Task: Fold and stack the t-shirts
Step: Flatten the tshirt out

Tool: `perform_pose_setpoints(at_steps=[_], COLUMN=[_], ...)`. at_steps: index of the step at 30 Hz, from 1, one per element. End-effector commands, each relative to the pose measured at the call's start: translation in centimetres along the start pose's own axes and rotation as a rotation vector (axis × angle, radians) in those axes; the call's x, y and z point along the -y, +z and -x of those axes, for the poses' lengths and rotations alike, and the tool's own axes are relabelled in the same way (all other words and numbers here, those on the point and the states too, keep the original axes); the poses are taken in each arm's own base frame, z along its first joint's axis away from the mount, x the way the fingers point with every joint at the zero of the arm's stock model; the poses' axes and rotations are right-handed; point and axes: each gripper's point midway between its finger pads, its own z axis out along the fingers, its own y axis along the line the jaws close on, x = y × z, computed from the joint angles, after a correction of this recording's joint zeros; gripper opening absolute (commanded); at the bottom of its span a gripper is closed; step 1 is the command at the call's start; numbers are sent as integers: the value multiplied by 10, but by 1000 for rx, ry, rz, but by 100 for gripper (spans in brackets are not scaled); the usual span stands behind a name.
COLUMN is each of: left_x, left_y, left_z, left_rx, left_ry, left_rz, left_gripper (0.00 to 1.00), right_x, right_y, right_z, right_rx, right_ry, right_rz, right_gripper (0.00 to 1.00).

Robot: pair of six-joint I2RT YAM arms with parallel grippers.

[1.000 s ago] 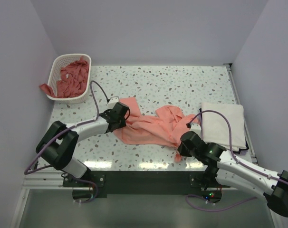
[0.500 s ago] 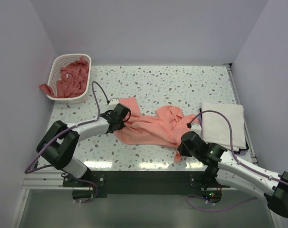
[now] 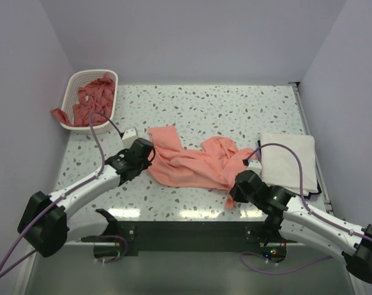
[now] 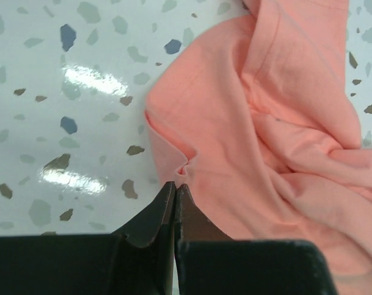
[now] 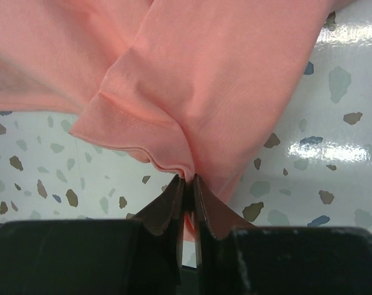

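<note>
salmon-pink soft cloth t-shirt (image 3: 189, 165) lies crumpled and spread across the middle of the speckled white bench (image 3: 235, 110), nearer the front edge than the back edge. left tool (image 3: 150, 161) is closed, its two dark fingertips (image 4: 164, 203) pressed together on a small pucker at the shirt's left border. right tool (image 3: 234, 196) is closed too, pinching a hemmed edge of the same shirt at its right front corner, close to the bench's front edge; in the right wrist view the cloth fans out from the tips. folded plain white t-shirt (image 3: 288, 161) lies flat by the bench's right edge, just beside the pink one. white plastic lattice basket (image 3: 74, 81) sits at the back left corner, holding more pink t-shirts (image 3: 91, 101), one trailing over its left rim.
</note>
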Motion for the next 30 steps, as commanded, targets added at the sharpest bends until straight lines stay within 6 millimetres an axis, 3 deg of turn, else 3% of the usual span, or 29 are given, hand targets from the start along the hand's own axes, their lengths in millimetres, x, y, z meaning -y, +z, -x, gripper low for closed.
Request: perform_pose_setpoints(at_steps=[1,6,9,14,16,23,30], left_x=[-39,-78,-85,-83,-81,-74,-73], left_y=[-10,-20,-21,-22,-22,-21,-20], left_z=[-16,-36,-41,-41,-39,-32,-28], left_rx=[10,15,15,8,11,12,11], left_ry=[-79,-183,-218,-232,-234,-240,-240], left_rz=[92,118,106,86,79,49,28], left_gripper=[0,0,0,0,0,0,0], right_x=[3,14,15,-12,-14,-40,-62], right_y=[-3,-16,-19,-14,-5,9,25], right_z=[1,7,11,21,20,47,52], right_rx=[14,54,84,73,40,75,76], right_ry=[37,86,91,-1,-49,-152,-214], right_rz=[-8,-26,-12,58,18,-25,-79], right_gripper=[12,32,39,47,47,52,60])
